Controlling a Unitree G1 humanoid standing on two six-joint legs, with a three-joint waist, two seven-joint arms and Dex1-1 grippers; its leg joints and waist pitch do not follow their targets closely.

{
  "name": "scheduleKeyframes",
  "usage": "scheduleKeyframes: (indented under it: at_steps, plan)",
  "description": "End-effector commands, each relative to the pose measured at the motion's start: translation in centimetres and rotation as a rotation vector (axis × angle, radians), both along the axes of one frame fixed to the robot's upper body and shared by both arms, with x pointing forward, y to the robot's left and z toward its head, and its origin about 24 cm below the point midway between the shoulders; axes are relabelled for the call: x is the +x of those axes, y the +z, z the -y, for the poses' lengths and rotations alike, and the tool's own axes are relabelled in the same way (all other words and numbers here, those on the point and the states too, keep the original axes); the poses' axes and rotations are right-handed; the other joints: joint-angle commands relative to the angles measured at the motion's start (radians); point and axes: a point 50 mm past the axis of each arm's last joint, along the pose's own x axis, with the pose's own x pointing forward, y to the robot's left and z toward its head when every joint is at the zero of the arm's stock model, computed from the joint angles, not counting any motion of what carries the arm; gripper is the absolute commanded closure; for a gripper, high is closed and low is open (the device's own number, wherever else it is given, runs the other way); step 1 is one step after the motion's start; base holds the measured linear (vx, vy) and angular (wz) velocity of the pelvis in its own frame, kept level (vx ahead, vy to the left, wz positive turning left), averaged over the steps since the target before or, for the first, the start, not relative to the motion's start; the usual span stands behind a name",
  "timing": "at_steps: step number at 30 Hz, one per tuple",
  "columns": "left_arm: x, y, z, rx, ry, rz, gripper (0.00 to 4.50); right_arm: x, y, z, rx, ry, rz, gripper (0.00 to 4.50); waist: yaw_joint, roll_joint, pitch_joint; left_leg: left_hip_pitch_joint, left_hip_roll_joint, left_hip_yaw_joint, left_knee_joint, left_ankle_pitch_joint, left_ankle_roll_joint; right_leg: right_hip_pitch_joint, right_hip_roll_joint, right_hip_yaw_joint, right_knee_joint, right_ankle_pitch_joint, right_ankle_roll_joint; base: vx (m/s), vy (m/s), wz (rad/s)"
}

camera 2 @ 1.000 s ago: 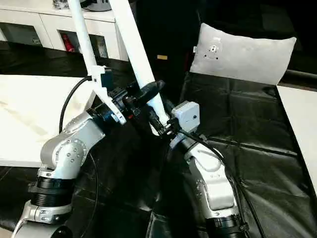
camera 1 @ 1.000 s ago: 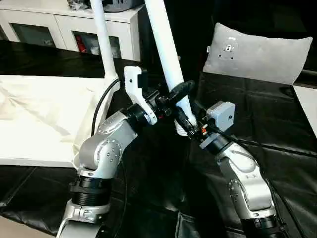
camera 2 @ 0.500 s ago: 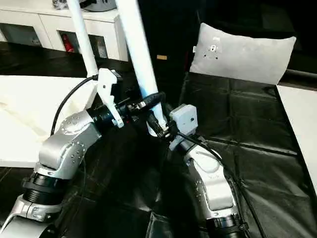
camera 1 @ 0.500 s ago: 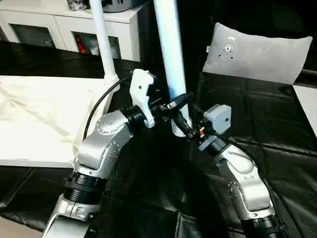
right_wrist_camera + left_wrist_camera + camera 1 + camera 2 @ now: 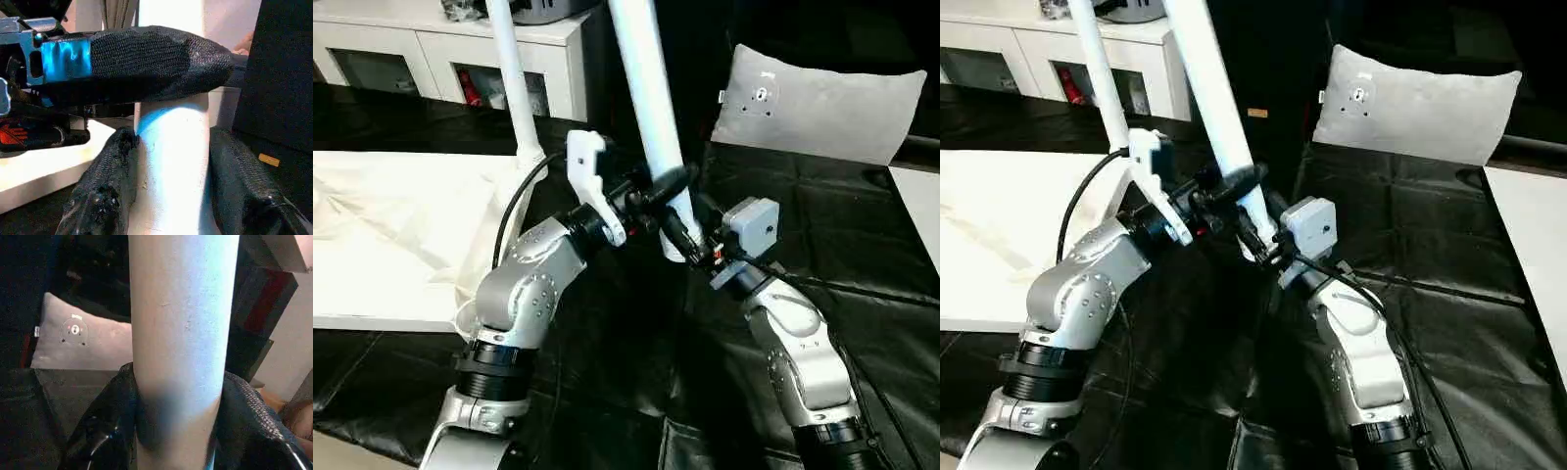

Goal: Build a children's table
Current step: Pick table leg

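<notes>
White tapered plastic tube leg [image 5: 651,108] rises at frame centre, clamped low down by both the left gripper [image 5: 668,188] and right gripper [image 5: 683,238], fingers closed around it. Keep the left grip firm while opening the right gripper.

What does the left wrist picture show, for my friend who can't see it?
A thick white table leg stands up the middle of the picture, squeezed between the left gripper's two black fingers. Behind it, a grey-white cushion sits on a black surface.
</notes>
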Motion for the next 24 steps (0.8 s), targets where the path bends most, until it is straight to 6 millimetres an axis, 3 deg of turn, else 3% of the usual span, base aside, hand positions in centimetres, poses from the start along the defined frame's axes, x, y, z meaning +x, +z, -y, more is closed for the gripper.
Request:
scheduleKeyframes:
  at_steps: [1,3,6,11,16,19,24]
  plan:
    - [0.8,1.4,-0.9,0.031,0.076,0.053,2.50,-0.1,-0.2,-0.5,-0.033,0.040,-0.009,2.64,0.002,0.001,-0.066,-0.012,0.057,-0.015,-0.071,-0.058,0.074,0.068,-0.089,0.062,-0.076,-0.204,-0.139,0.000,0.000,0.00]
    - [0.9,1.3,-1.1,0.041,0.083,0.048,2.51,-0.1,-0.1,-0.4,-0.036,0.042,-0.008,2.64,0.002,0.001,-0.066,-0.011,0.057,-0.016,-0.071,-0.050,0.074,0.068,-0.089,0.062,-0.075,-0.201,-0.133,0.000,0.000,0.00]
    - [1.3,1.3,-1.8,0.060,0.104,0.036,2.53,-0.2,0.2,-0.2,0.004,0.075,-0.033,1.92,0.002,0.000,-0.066,-0.011,0.057,-0.015,-0.070,-0.050,0.075,0.068,-0.089,0.062,-0.075,-0.197,-0.136,0.000,0.000,0.00]
    - [1.4,1.5,-2.2,0.071,0.102,0.035,2.53,-0.4,0.5,0.1,0.025,0.130,-0.063,1.45,0.002,0.001,-0.067,-0.011,0.056,-0.017,-0.070,-0.049,0.079,0.071,-0.089,0.059,-0.075,-0.191,-0.134,0.000,0.000,0.00]
    - [1.4,1.9,-3.1,0.098,0.005,0.034,2.53,-1.1,1.5,3.5,0.034,0.261,-0.155,1.00,0.016,0.005,-0.069,-0.009,0.059,-0.015,-0.065,-0.032,0.100,0.068,-0.089,0.061,-0.070,-0.158,-0.143,0.000,0.000,0.00]
    - [0.9,2.2,-3.4,0.087,-0.125,0.022,2.53,-0.5,2.1,5.8,0.045,0.236,-0.214,0.76,0.022,-0.004,-0.069,-0.010,0.055,-0.013,-0.065,-0.031,0.089,0.070,-0.092,0.059,-0.074,-0.200,-0.148,0.000,0.000,0.00]
    - [0.2,3.0,-3.7,0.078,-0.284,0.025,2.53,-0.4,3.2,7.4,0.065,0.298,-0.285,0.27,0.025,0.000,-0.069,-0.009,0.051,-0.013,-0.064,-0.029,0.085,0.070,-0.089,0.057,-0.076,-0.236,-0.140,0.000,0.000,0.00]
